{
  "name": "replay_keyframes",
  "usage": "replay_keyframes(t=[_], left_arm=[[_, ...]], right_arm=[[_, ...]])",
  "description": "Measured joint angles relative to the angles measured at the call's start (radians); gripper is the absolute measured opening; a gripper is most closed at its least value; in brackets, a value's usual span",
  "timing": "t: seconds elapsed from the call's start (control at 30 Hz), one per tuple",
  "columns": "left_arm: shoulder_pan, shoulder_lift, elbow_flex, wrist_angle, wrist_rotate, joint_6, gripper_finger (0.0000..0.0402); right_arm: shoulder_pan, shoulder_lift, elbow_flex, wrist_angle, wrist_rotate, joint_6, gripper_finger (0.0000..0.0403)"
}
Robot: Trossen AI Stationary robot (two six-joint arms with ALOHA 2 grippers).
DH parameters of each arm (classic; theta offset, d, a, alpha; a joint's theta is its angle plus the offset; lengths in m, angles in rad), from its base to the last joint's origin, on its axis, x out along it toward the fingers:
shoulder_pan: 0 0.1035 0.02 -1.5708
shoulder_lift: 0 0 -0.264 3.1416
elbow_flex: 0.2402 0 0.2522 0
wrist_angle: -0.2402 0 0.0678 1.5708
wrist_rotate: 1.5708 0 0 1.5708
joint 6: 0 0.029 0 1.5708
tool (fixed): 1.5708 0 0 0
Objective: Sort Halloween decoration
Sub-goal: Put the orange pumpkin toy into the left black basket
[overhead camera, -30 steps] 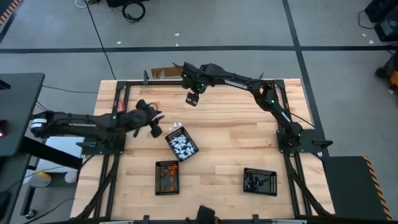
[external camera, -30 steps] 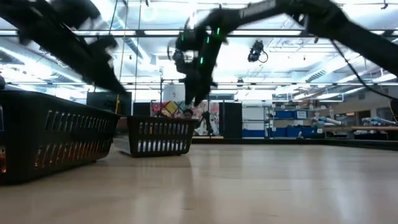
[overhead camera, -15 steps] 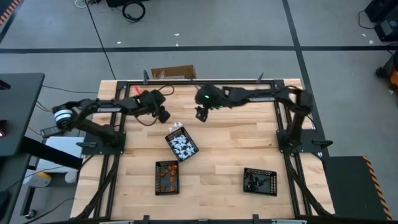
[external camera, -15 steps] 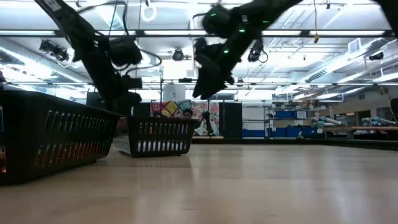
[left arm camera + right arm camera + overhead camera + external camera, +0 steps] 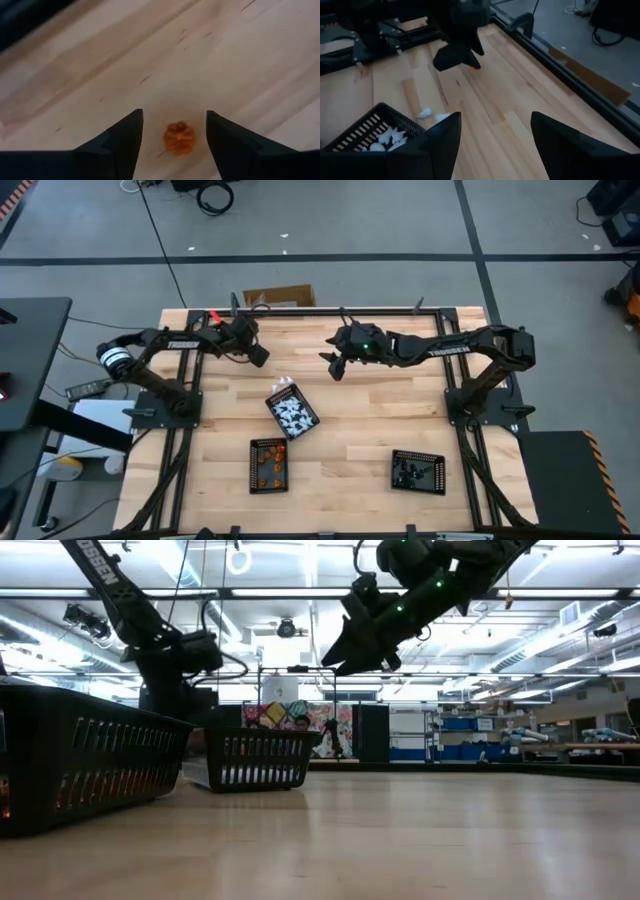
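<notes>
Wooden table, three black trays, orange piece between wide left jaws.

A broad stretch of bare light wooden tabletop is left free between the two raised arms and the three black rectangular slotted trays set toward the near edge. The far left corner is occupied by the left gripper, beneath whose spread fingers a tiny orange piece lies. Two small white pieces, apparently loose, are scattered beside the white-filled tray.
</notes>
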Motion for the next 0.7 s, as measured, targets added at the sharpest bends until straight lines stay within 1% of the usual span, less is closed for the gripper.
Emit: replay_keyframes(t=[0.13, 0.4, 0.7], left_arm=[[0.007, 0.020, 0.000, -0.031, 0.002, -0.002, 0.0213], [-0.023, 0.031, 0.001, -0.030, -0.003, -0.007, 0.0189], [-0.023, 0.030, 0.001, -0.043, 0.002, -0.009, 0.0145]], right_arm=[[0.000, 0.000, 0.001, 0.002, 0.000, -0.002, 0.0245], [0.000, 0.000, 0.001, -0.003, -0.001, -0.012, 0.0245], [0.000, 0.001, 0.001, -0.005, -0.001, -0.025, 0.0245]])
